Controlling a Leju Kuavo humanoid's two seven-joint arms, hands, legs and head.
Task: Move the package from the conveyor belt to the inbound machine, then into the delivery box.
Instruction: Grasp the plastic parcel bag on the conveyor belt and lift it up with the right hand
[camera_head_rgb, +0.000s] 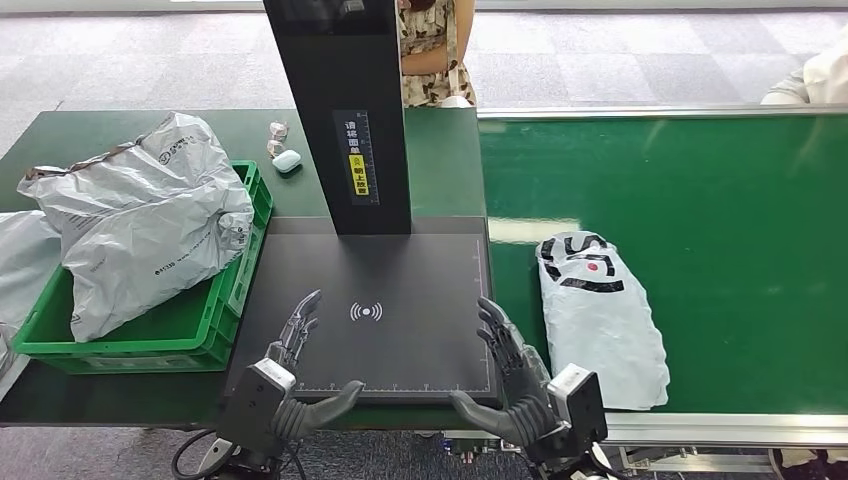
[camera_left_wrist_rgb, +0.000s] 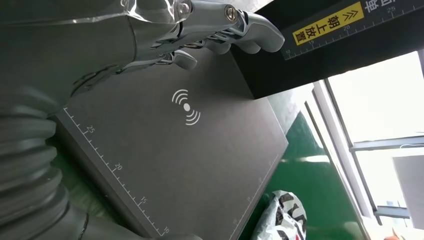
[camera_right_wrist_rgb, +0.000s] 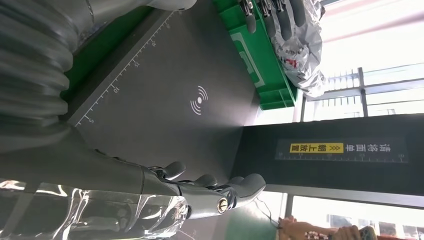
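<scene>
Left hand (camera_head_rgb: 300, 375) and right hand (camera_head_rgb: 515, 385) are held over the near edge of the inbound machine (camera_head_rgb: 420, 330), fingers spread, nothing gripped. Package (camera_head_rgb: 600, 315) is seen flat at the conveyor belt's (camera_head_rgb: 720, 200) near-left corner. Delivery box (camera_head_rgb: 240, 290) is set left, filled with grey bags (camera_head_rgb: 140, 220).

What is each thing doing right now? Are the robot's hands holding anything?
Left hand: open, holds nothing, over the scanner pad.
Right hand: open, holds nothing, at the pad's edge.
White package: lying flat on the green conveyor belt.
Scanner pad: bare.
Green crate: holds a crumpled grey bag.
</scene>
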